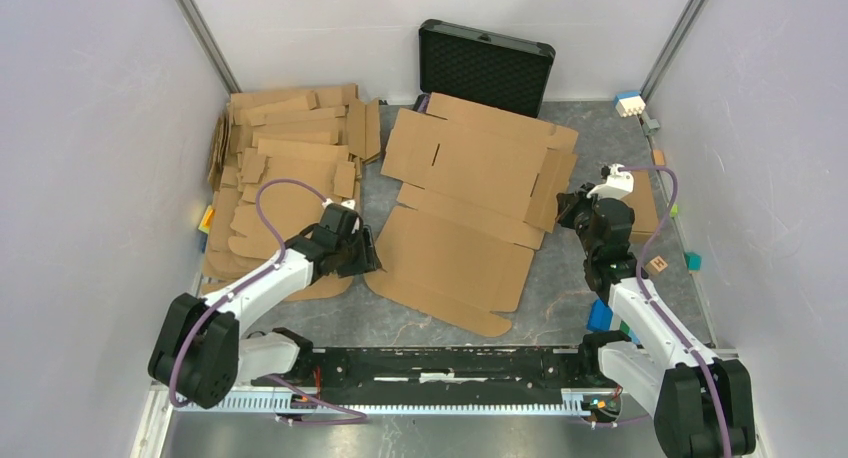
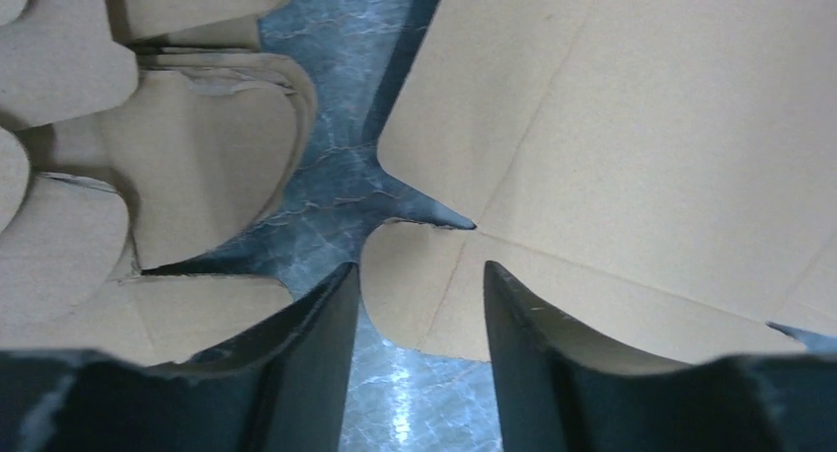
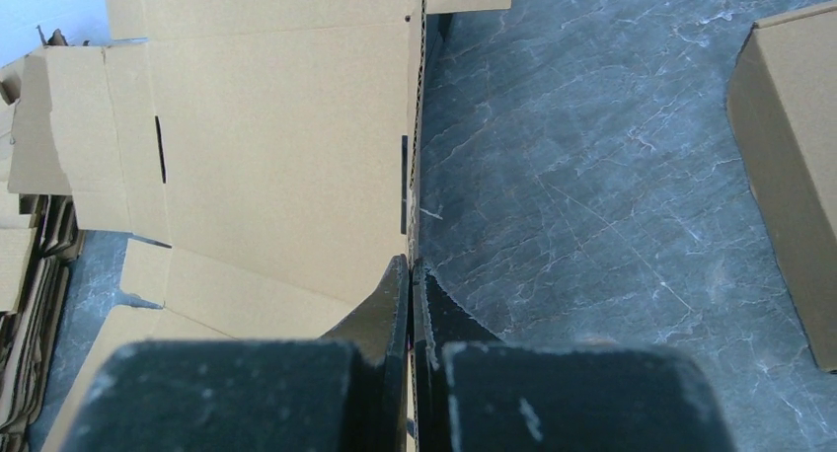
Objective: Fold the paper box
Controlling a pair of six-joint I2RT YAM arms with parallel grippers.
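**Box spread open, right flap pinched**

The box (image 1: 470, 213) lies unfolded in the middle of the counter (image 1: 560, 308), in front of the black case (image 1: 485, 66) and beside a cardboard stack (image 1: 285, 168). The right jaws are closed on the edge of its right side flap. The left jaws stand open at its left edge, straddling a flap corner. A smaller carton (image 3: 790, 176) sits apart on the right.

We find a narrow strip of bare grey marbled table (image 1: 375, 193) between the stack of flat brown cardboard blanks (image 1: 285, 168) and the large brown corrugated cardboard die-cut sheet (image 1: 470, 203). The left gripper (image 2: 419, 269) fills its near end. Right of the sheet's raised flap, open table reaches the smaller brown cardboard box (image 3: 790, 146). The black hard case (image 1: 487, 68) walls the back.
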